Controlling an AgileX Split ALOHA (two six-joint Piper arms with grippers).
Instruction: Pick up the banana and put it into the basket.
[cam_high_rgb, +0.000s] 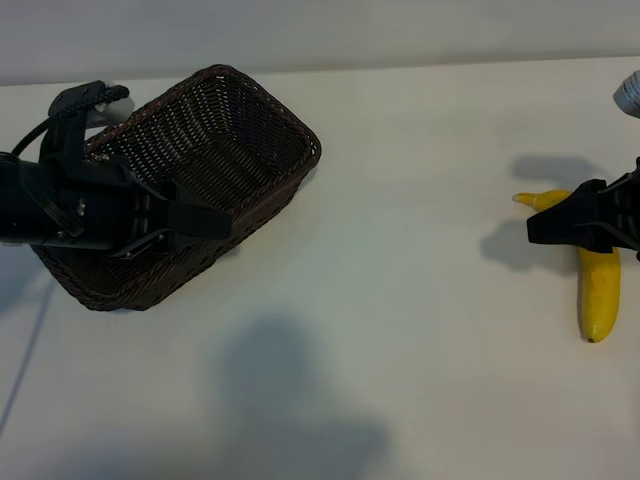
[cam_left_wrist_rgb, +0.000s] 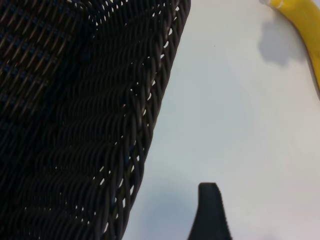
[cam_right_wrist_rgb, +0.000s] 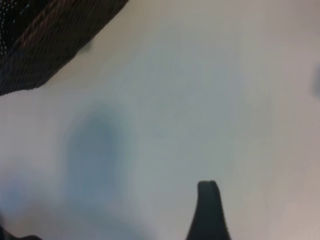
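Above banana (cam_high_rgb: 597, 290), right gripper (cam_high_rgb: 540, 228) open; left gripper (cam_high_rgb: 215, 225) open over basket (cam_high_rgb: 262, 110)

Basket (cam_high_rgb: 215, 150) at table's (cam_high_rgb: 400, 300) left, banana (cam_high_rgb: 597, 290) well apart at right edge.

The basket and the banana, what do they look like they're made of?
The basket looks like dark brown woven wicker, matte, with light showing through gaps in the weave. The banana has smooth bright yellow skin; real fruit or plastic can't be told.
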